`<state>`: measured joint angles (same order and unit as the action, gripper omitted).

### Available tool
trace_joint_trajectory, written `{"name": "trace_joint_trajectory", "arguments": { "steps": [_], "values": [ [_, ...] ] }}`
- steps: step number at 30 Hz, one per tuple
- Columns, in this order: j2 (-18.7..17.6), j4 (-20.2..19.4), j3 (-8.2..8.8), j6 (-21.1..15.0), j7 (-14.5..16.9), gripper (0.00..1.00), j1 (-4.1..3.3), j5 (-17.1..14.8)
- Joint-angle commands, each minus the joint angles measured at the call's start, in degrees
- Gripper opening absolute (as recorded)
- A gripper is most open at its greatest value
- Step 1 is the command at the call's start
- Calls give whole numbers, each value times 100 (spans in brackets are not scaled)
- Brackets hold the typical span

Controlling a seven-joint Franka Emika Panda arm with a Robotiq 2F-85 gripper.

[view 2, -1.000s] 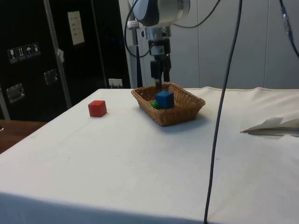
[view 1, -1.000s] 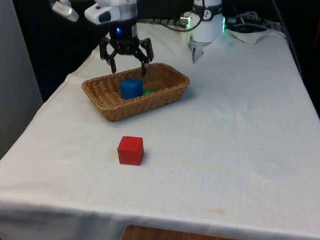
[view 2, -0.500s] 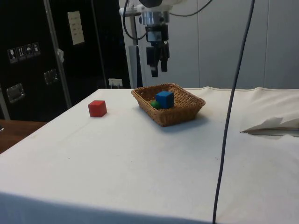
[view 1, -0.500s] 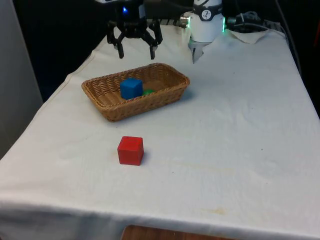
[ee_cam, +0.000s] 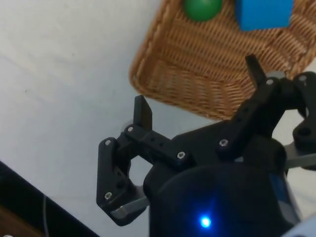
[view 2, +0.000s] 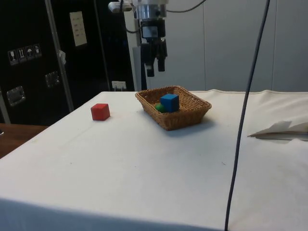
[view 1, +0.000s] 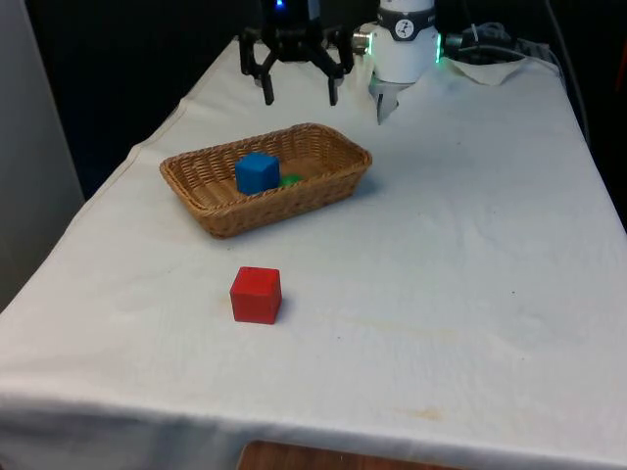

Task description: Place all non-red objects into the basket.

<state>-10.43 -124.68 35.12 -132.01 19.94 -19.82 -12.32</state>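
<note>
Red and alone, the small wooden cube [view 1: 256, 295] sits on the white tablecloth [view 1: 470, 274] nearest the front edge, rightly left out of the sorting. Farther back, the rectangular woven wicker basket [view 1: 220, 211] holds the blue cube [view 1: 257, 172] and green ball [view 1: 290, 180], so the task looks complete. Beyond it, the black two-finger gripper [view 1: 299, 93] hangs high with fingers spread, holding nothing.

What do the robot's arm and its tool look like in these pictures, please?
The tool is black, with two angular linkage fingers joined by silver screws and ending in flat rectangular pads. It hangs from a white, rounded arm segment, below a dark wrist block.
</note>
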Motion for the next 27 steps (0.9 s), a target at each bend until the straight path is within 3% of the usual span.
{"name": "trace_joint_trajectory", "arguments": {
  "steps": [1, 4, 5, 6, 12, 13, 15, 21, 22, 23, 27],
  "values": [
    [23, 6, 0, 34, -132, 100, -52, 92],
    [52, 17, -115, 46, -258, 100, -57, 120],
    [40, 6, -115, 17, -138, 100, -11, 40],
    [57, 23, -160, 46, -304, 100, -63, 126],
    [63, 80, -453, 40, -573, 100, -86, 126],
    [69, 57, -453, 17, -464, 100, -40, 52],
    [63, 92, -516, 34, -630, 100, -92, 126],
    [46, 126, -733, 17, -808, 100, -103, 115],
    [69, 115, -773, 17, -745, 100, -57, 52],
    [46, 132, -802, 6, -865, 100, -103, 115],
    [46, 138, -951, 0, -980, 100, -103, 120]
  ]
}}
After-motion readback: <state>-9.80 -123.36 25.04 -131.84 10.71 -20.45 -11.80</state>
